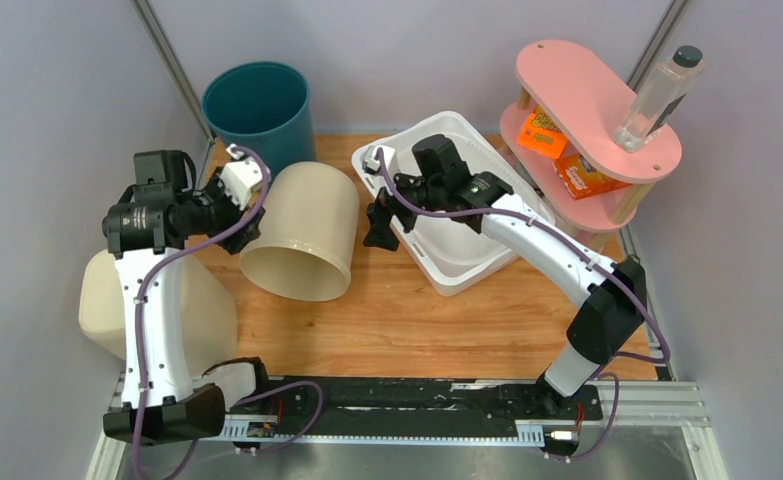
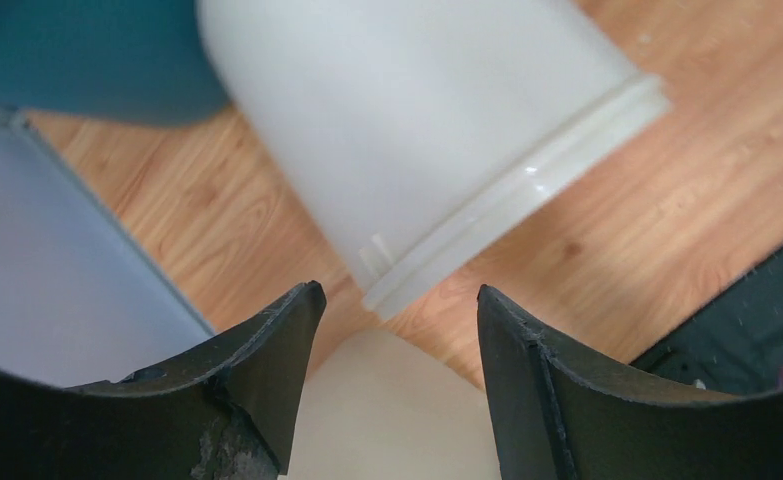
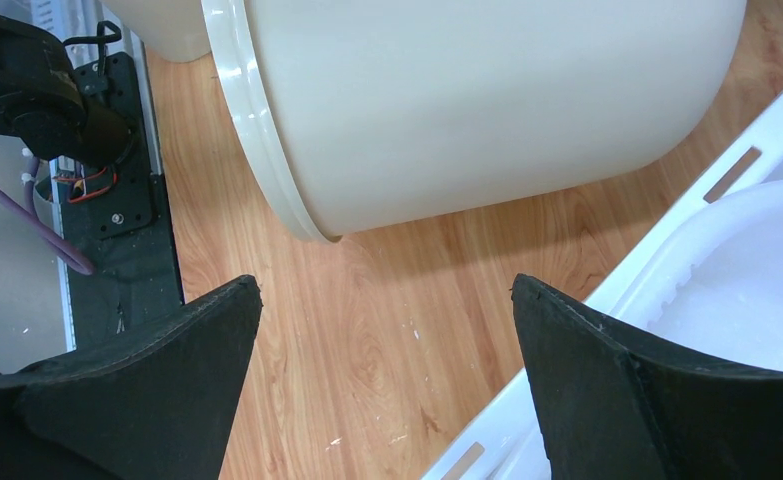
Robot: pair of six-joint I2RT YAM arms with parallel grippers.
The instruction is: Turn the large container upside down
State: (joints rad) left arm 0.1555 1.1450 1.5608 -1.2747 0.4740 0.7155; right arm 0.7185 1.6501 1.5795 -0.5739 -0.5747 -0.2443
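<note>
The left tool (image 2: pixel 397 300), jaws apart and empty, has the large container (image 1: pixel 302 230) just ahead of it, lying on its side on the table (image 1: pixel 407 320). The right tool (image 3: pixel 387 290), wide and empty, faces the opposite flank, probably so the pair can tip it over. A teal bin (image 1: pixel 257 105) stands beyond the left tool.
</note>
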